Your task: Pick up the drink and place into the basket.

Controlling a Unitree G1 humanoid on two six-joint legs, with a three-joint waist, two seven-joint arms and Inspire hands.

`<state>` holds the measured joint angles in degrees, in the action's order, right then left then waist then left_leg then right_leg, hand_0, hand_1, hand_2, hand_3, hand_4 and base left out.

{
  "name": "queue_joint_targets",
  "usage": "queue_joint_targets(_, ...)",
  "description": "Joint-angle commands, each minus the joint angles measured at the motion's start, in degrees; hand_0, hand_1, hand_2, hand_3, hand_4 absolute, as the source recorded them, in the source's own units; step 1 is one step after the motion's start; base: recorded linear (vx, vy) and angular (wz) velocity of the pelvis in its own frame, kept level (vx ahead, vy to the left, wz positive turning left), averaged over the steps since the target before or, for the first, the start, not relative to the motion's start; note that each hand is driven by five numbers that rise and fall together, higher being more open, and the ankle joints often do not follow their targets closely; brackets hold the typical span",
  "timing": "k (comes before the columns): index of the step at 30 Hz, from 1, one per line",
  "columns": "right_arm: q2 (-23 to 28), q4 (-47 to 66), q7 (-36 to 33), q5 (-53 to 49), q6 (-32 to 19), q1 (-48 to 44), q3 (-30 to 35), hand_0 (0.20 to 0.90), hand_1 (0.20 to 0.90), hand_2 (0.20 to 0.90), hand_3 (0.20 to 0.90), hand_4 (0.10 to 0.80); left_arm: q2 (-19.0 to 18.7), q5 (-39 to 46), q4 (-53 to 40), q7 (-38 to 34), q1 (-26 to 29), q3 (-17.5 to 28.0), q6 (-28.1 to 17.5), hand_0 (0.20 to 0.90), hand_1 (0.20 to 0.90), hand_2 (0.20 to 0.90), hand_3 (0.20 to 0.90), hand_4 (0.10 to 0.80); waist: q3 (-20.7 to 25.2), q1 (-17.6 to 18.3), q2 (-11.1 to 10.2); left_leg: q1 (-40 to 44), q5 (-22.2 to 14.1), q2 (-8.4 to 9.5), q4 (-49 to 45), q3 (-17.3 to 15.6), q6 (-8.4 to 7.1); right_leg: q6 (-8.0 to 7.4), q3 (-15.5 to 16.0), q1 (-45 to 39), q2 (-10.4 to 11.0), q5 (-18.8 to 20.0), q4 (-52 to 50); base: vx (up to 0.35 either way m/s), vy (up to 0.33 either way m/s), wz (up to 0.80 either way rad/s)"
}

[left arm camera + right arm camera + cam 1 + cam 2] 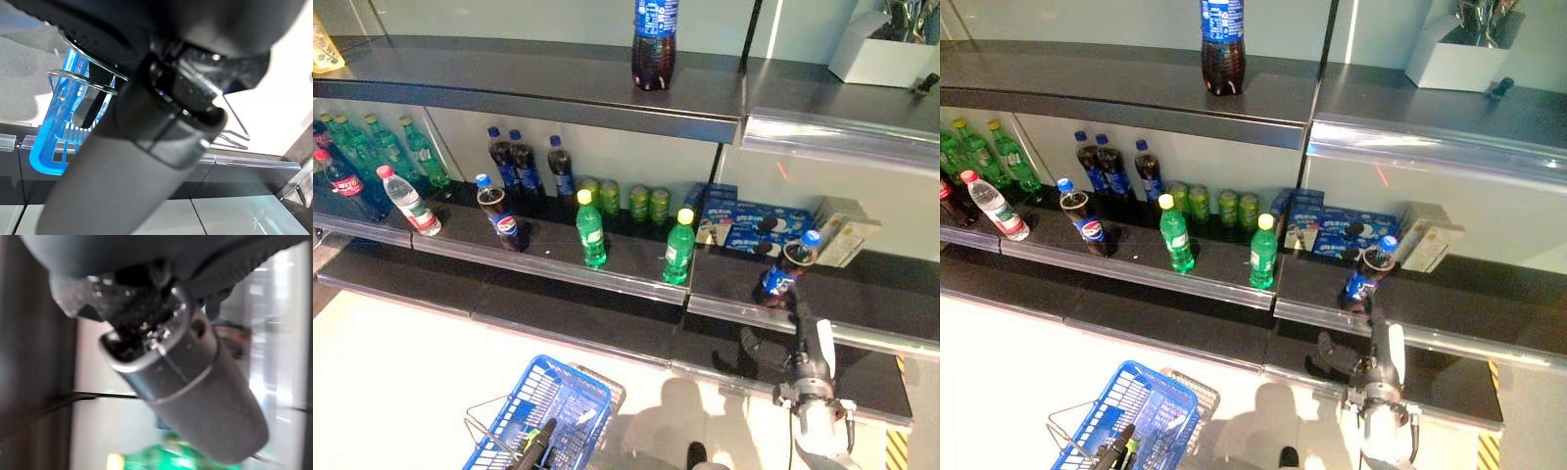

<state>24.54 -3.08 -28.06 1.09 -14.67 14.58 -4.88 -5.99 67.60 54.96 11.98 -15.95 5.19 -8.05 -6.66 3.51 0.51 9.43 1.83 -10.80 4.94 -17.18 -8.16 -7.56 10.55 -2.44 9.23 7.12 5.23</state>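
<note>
Right hand [781,294] reaches to the cola bottle [787,269] tilted at the middle shelf's [607,269] front edge, grip unclear; left hand [536,446] holds the blue basket [558,401] by its handle over open floor.

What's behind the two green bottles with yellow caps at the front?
Behind the two green bottles stand four green cans against the wall. Their bottoms are hidden.
</note>
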Motion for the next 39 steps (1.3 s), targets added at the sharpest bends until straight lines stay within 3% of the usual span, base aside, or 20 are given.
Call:
queue_joint_targets(1,3.03,10.56,-6.12,6.17,-7.89,-5.77,5.59,0.900,0.900,0.900,0.900,0.800,0.41,-1.39,-7.04,6.63,2.13,1.06,-3.37,0.300,0.300,0.300,0.200,0.100,0.29,0.26,-1.21,0.91,-4.00,1.69,-3.26,-2.78,3.89,-0.90,2.86,-1.93,1.96,-2.44,-1.58,0.010,0.018,-0.06)
queue_joint_targets(5,4.15,14.05,-10.04,7.66,-7.88,-5.84,7.82,0.900,0.900,0.900,0.900,0.800,0.48,-1.93,-6.33,7.19,2.24,1.37,-3.14,0.300,0.300,0.300,0.200,0.100,0.67,0.53,-1.21,0.90,-4.62,1.80,-3.66,-3.38,4.03,-1.08,2.76,-1.48,2.22,-2.51,-1.88,0.006,0.024,-0.09)
queue_joint_targets(13,4.62,15.55,-10.19,2.00,-7.19,-5.80,10.01,0.900,0.900,0.900,0.900,0.800,-0.01,-2.46,-5.43,6.92,2.51,2.05,-2.51,0.300,0.300,0.300,0.200,0.100,1.04,0.74,-1.40,1.03,-5.57,2.06,-4.43,-3.79,4.44,-0.93,2.73,-1.13,2.19,-3.15,-2.99,0.023,0.017,-0.06)
queue_joint_targets(24,3.52,11.92,-18.29,-0.72,-5.63,-10.59,9.27,0.900,0.900,0.900,0.900,0.800,-0.85,-3.74,-4.49,5.18,4.48,-0.26,-1.71,0.300,0.300,0.300,0.200,0.100,-0.99,-0.29,-0.73,-2.59,-7.38,1.91,-11.48,-1.69,4.94,1.50,3.73,1.87,1.40,-7.66,-11.77,0.041,0.008,0.02)
queue_joint_targets(29,3.89,9.77,-20.45,-0.90,-5.04,-13.26,10.00,0.900,0.900,0.900,0.900,0.800,-0.61,-3.05,-5.45,4.25,5.26,-2.43,-1.69,0.300,0.300,0.300,0.200,0.100,-3.59,-0.31,0.47,-6.99,-7.26,2.02,-15.45,-0.90,4.89,2.80,3.68,5.35,1.47,-8.95,-15.51,-0.030,0.034,0.06)
queue_joint_targets(39,4.34,6.65,-26.35,-1.32,-7.18,-18.15,11.02,0.900,0.900,0.900,0.900,0.800,-1.03,-0.37,-9.04,4.17,7.82,-6.18,-3.38,0.300,0.300,0.300,0.200,0.100,-10.70,-0.29,1.16,-14.77,-6.82,1.97,-20.04,0.21,5.00,3.56,3.81,12.02,1.70,-9.62,-20.02,-0.120,-0.002,0.04)
